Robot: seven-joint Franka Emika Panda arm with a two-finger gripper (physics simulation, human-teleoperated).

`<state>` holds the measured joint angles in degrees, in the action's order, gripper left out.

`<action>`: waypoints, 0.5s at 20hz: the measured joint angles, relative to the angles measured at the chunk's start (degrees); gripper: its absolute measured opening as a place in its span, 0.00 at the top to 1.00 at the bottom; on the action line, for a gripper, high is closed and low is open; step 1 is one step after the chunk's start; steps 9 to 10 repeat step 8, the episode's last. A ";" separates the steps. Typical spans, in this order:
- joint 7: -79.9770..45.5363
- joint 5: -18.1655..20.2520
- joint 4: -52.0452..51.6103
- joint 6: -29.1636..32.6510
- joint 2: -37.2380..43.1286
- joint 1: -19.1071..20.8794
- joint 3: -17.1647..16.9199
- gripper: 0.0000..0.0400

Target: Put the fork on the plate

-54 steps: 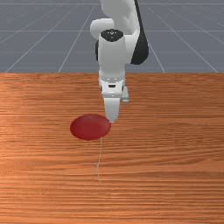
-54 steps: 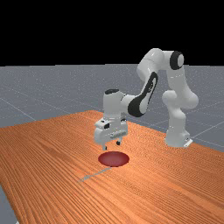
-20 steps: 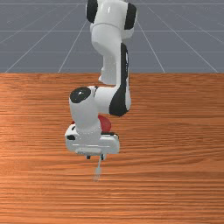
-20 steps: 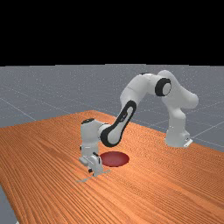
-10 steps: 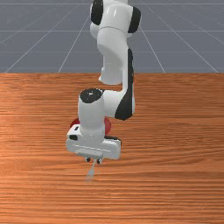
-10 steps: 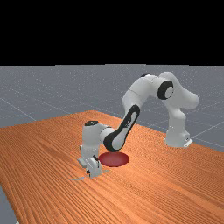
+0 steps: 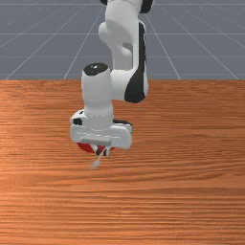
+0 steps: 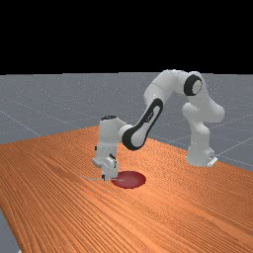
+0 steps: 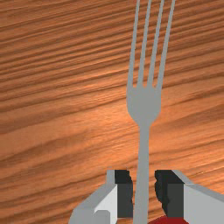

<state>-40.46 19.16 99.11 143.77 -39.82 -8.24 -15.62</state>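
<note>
One broad table of orange-brown wood (image 7: 191,196) spreads out below me. Over it my white and grey arm (image 8: 163,89) reaches in from the far view's right and bends downward. At its end my gripper (image 7: 102,152) points down close by the red plate (image 8: 133,180), hiding much of it in the front view. My jaws are clamped on the handle of the fork (image 9: 144,105), one to each side. I have the fork up off the wood, its handle end toward the plate; whether that end is right above the plate, I can't tell. The four slim tines (image 9: 145,43) point away from the plate.
</note>
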 joint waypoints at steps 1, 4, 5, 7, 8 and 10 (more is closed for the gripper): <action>0.05 0.05 0.95 -0.07 1.36 -0.09 -0.11 0.77; 0.46 0.05 7.46 0.04 4.89 -0.52 -0.44 0.77; 2.01 -0.10 12.28 0.32 6.79 -0.43 -0.41 0.77; 4.64 -0.60 22.02 2.09 10.45 -0.10 -1.09 0.77; 5.64 -1.00 26.43 3.29 11.76 0.29 -1.90 0.77; 5.64 -1.00 26.43 3.29 11.76 0.29 -1.90 0.77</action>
